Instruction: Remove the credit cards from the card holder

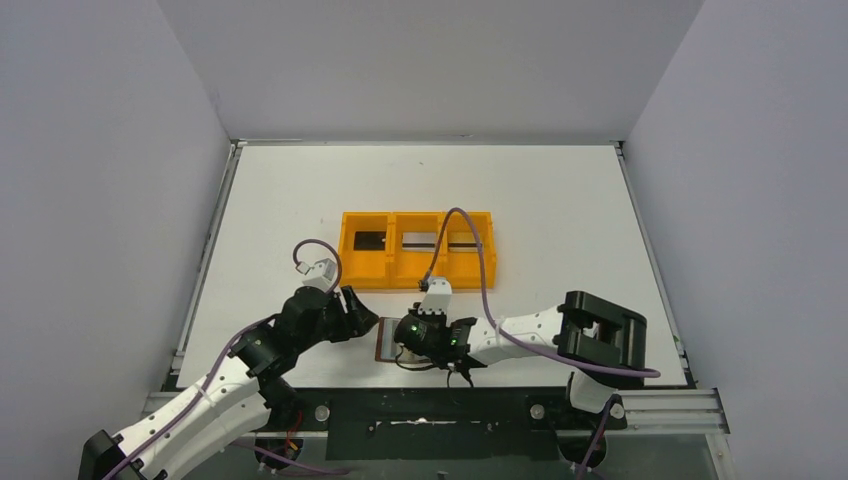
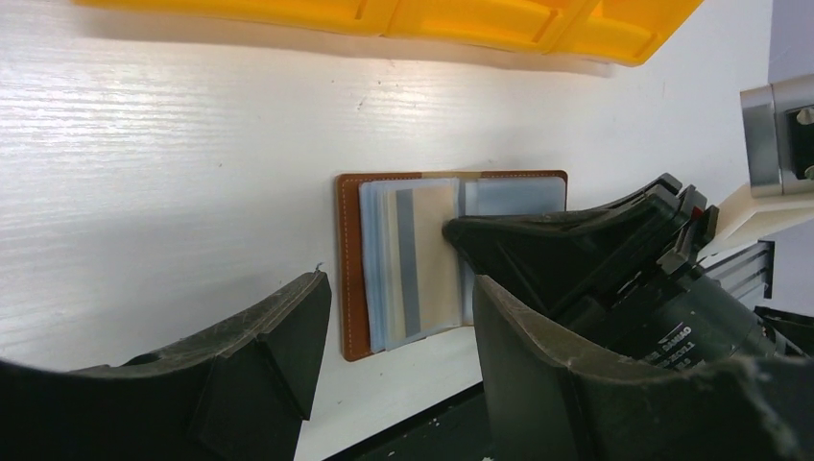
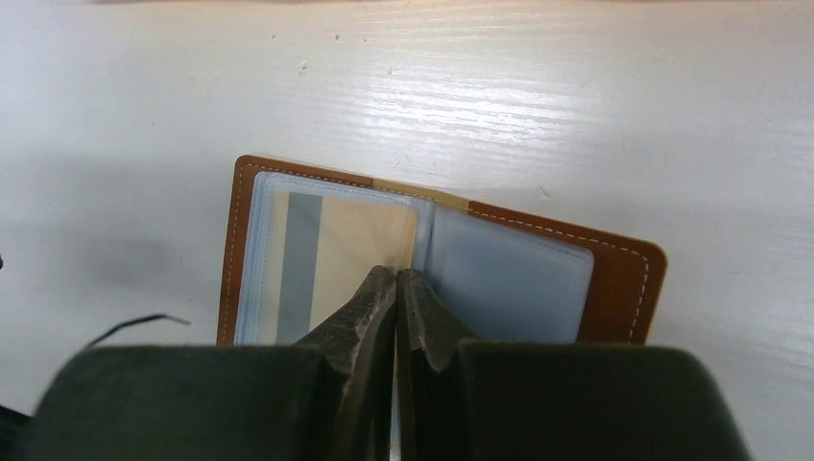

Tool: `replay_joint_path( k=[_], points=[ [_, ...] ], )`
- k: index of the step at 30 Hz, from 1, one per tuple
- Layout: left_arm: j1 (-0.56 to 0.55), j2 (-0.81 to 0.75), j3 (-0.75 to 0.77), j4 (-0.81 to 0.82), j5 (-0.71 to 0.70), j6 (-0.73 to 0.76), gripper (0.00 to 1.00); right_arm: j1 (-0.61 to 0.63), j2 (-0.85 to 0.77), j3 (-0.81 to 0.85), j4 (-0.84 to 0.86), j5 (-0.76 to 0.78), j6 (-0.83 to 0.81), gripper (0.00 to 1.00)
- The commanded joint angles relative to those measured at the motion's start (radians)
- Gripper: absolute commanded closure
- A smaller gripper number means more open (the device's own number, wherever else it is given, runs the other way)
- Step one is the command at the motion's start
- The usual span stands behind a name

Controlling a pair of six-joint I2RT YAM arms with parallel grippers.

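- Right wrist: I see the right end effector (image 3: 396, 280) closed tight, tips on the tan-gold card (image 3: 350, 250) inside the open card holder (image 3: 614, 279).
- Left wrist: left end effector (image 2: 398, 283) spread, empty.
- Top: card holder at the desk (image 1: 560, 200) near edge.

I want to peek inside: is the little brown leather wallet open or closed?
Open. The small brown leather wallet lies spread flat, both pale blue-grey pockets facing up, with a tan-gold card in one.

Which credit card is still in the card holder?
The tan-gold card with a grey stripe sits in the brown leather card holder; the black card and silvery card lie in the orange tray.
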Motion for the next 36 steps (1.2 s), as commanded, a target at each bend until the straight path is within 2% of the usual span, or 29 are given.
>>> replay_joint_path(
  k=[1, 7, 11, 14, 19, 21, 24, 25, 36],
  points=[
    [-0.002, 0.005, 0.045, 0.055, 0.022, 0.014, 0.45, -0.026, -0.091, -0.109, 0.207, -0.086, -0.041, 1.00],
    [-0.002, -0.008, 0.035, 0.064, 0.032, 0.007, 0.45, -0.082, -0.154, -0.232, 0.419, -0.206, -0.051, 1.00],
    [-0.002, 0.004, 0.031, 0.071, 0.046, 0.006, 0.44, -0.103, -0.147, -0.280, 0.500, -0.246, -0.029, 1.00],
    [-0.002, 0.007, 0.031, 0.072, 0.046, 0.006, 0.45, -0.103, -0.152, -0.270, 0.492, -0.247, -0.041, 1.00],
    [-0.002, -0.014, 0.033, 0.062, 0.025, 0.003, 0.45, -0.082, -0.153, -0.184, 0.331, -0.177, -0.078, 1.00],
    [-0.002, -0.027, 0.038, 0.042, 0.009, 0.002, 0.45, -0.065, -0.139, -0.125, 0.226, -0.127, -0.081, 0.87],
    [-0.002, -0.047, 0.045, 0.018, -0.014, 0.000, 0.45, -0.030, -0.097, -0.031, 0.073, -0.050, -0.077, 0.60],
    [-0.002, -0.052, 0.046, 0.010, -0.019, -0.001, 0.45, -0.019, -0.079, 0.001, 0.030, -0.022, -0.073, 0.58],
    [-0.001, -0.114, 0.062, -0.049, -0.070, -0.013, 0.45, 0.052, 0.070, 0.196, -0.224, 0.090, -0.021, 0.56]
  ],
)
